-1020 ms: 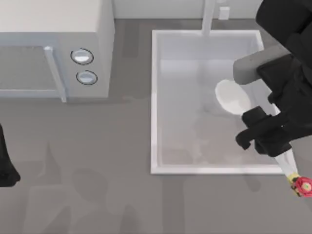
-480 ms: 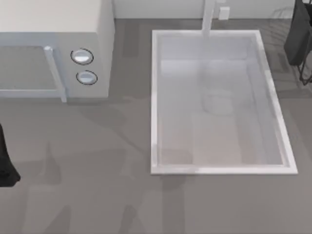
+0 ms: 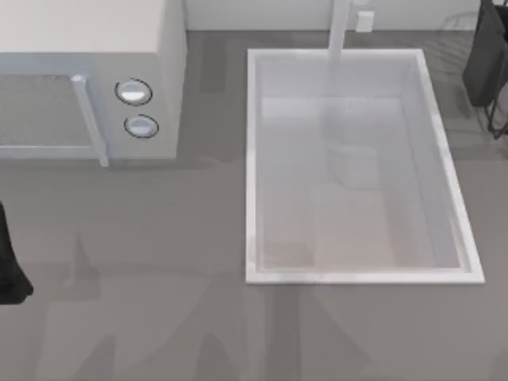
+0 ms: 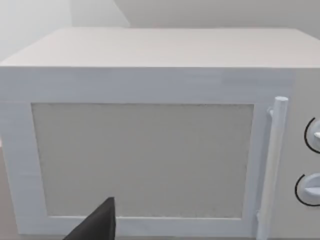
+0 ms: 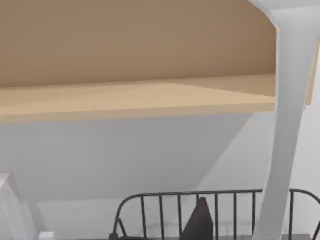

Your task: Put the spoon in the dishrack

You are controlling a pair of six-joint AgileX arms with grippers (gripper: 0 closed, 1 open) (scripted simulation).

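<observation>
Dishrack (image 3: 488, 63) of dark wire bars stands at the desk's (image 3: 159, 302) far right edge, just beside the sink basin (image 3: 254, 167); its bars (image 5: 215, 210) show from the right wrist. Whether either tool is open, I cannot tell.

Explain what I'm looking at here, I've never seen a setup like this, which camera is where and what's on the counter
This is a simulated kitchen counter worked by two AgileX robot arms. The top view looks straight down: a white microwave on the left, a white sink basin with its faucet in the middle, and the dark wire dishrack at the right edge. The left arm sits parked at the left edge. The left wrist camera faces the microwave door; the right wrist camera looks over the dishrack's bars toward the wall. I can't see anything being held.
</observation>
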